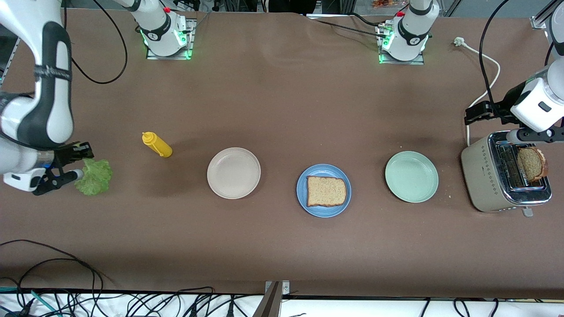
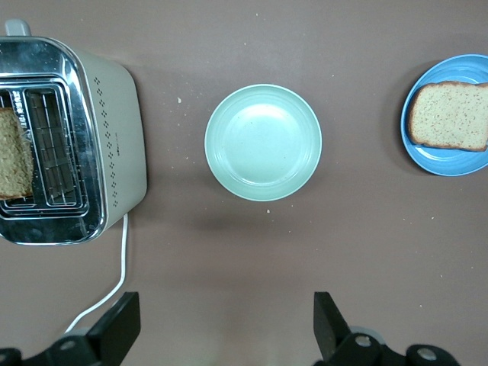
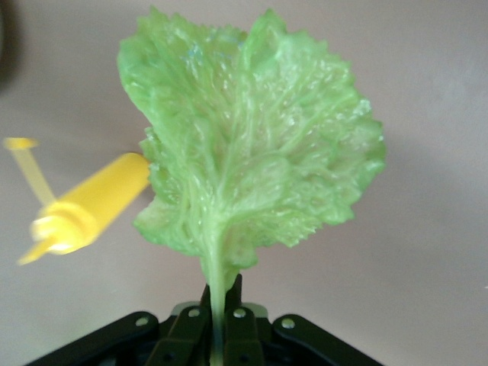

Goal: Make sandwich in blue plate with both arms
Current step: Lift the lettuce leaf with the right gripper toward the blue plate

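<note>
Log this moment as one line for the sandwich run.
right gripper: shut on ruffled green lettuce leaf | left gripper: open, over table near cream toaster | round blue plate: one brown bread slice

1. A long table (image 1: pixel 282 246) fills nearly the whole front view, covered by a plain matte brown cloth.
2. The cloth lies flat and smooth near the table's top edge, with no creases around the middle.
3. Even overhead light leaves only faint, soft shadows on the cloth.
4. Along the table's bottom edge runs a white strip tangled with black cables (image 1: pixel 132 304).
5. A white power cord (image 1: pixel 484 57) trails over the corner by the left arm's end.
</note>
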Available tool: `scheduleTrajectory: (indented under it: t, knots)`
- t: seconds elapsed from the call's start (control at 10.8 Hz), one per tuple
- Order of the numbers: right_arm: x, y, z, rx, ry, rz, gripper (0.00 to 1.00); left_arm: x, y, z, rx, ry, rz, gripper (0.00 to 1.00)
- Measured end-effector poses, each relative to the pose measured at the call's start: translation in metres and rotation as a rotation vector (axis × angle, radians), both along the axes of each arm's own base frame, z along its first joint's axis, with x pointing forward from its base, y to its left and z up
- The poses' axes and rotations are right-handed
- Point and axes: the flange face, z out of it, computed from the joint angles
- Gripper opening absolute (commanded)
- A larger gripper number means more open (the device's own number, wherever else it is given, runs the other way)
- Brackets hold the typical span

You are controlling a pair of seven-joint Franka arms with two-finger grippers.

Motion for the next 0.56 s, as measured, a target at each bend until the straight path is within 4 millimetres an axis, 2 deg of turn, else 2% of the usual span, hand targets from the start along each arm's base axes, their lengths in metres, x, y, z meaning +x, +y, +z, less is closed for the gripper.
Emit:
scheduleTrajectory:
  t: [0.19, 0.28, 0.37, 0.56]
  knots:
    - [0.006, 0.04, 0.065, 0.035, -0.029, 0.069, 0.0, 0.0, -0.001, 0.0, 0.0, 0.0, -0.003, 1.0]
    - [0.009, 0.072, 0.091, 0.054, -0.058, 0.123, 0.0, 0.0, -0.003, 0.0, 0.0, 0.0, -0.005, 1.0]
    - [0.01, 0.108, 0.108, 0.088, -0.088, 0.177, 0.0, 0.0, -0.004, 0.0, 0.0, 0.0, -0.007, 1.0]
    - [0.008, 0.185, 0.125, 0.196, -0.132, 0.279, 0.0, -0.001, -0.004, -0.001, 0.0, 0.007, -0.007, 1.0]
